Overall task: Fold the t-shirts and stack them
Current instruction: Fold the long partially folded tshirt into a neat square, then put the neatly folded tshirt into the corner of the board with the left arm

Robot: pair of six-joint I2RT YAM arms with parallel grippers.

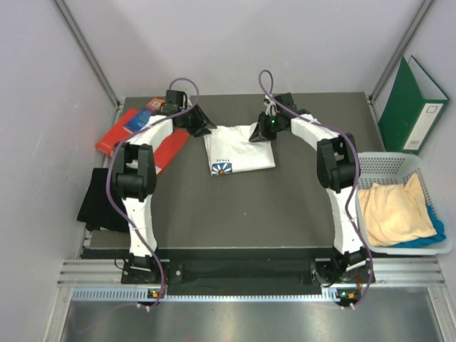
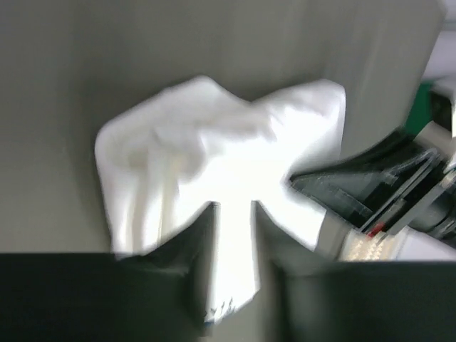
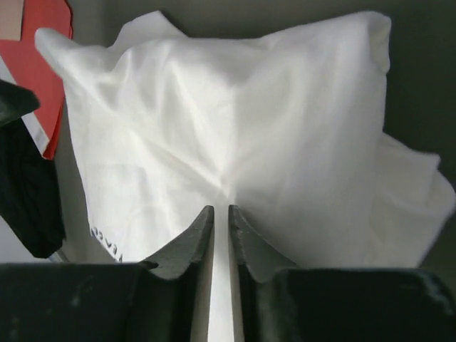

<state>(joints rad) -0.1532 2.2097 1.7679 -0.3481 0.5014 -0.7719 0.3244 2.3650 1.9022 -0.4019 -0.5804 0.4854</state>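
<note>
Left gripper (image 2: 235, 206) is sitting with jaws a little apart at the edge of the white t-shirt (image 1: 239, 151). Right gripper (image 3: 221, 209) is showing just a slit, tips on the cloth. Both arms are reaching far forward, elbows bowing outward, wrists angling inward at the shirt's upper corners, upper centre of the table (image 1: 249, 214).

White t-shirt (image 3: 271, 121) lies folded on the dark table (image 3: 422, 78), filling most of the view. Right gripper (image 3: 221, 209) sits at its far edge, jaws narrowly parted, creases converging at the tips. Red book (image 3: 50, 14) at upper left
</note>
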